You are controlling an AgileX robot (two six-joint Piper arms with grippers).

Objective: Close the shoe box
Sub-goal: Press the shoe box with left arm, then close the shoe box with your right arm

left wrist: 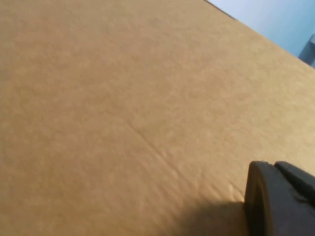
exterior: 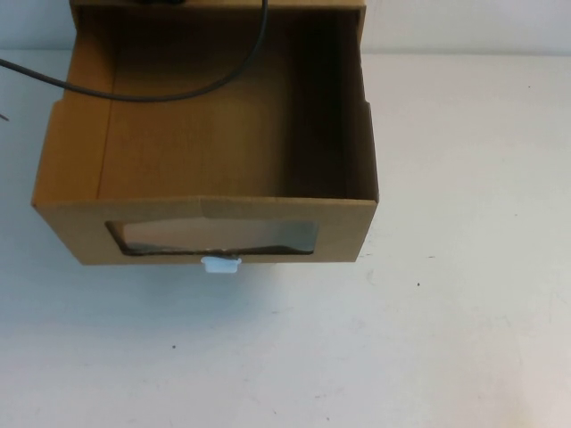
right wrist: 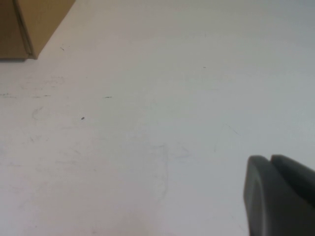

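A brown cardboard shoe box point(exterior: 210, 134), built like a drawer, sits on a white surface point(exterior: 464, 294) toward the far left of the high view. Its drawer part is pulled out toward the camera, open at the top, so the plain brown floor and side walls inside are visible. Nothing lies in the drawer; only a black cable point(exterior: 161, 89) hangs across the opening from above. The front panel facing the camera has a clear rectangular window point(exterior: 214, 236), and a small white pull tab point(exterior: 220, 265) sticks out just below that window at the panel's lower edge. The far end of the drawer meets the box's outer sleeve at the top edge of the view. Only the dark tip of the left gripper shows at the top edge of the high view. In the left wrist view, the left gripper point(left wrist: 278, 199) is a dark shape right up against a broad cardboard face of the box, which fills nearly the whole picture; whether its jaws are spread or pressed together cannot be told. In the right wrist view, the right gripper point(right wrist: 278, 196) hangs over bare surface, well apart from a corner of the box; its jaws likewise cannot be judged.
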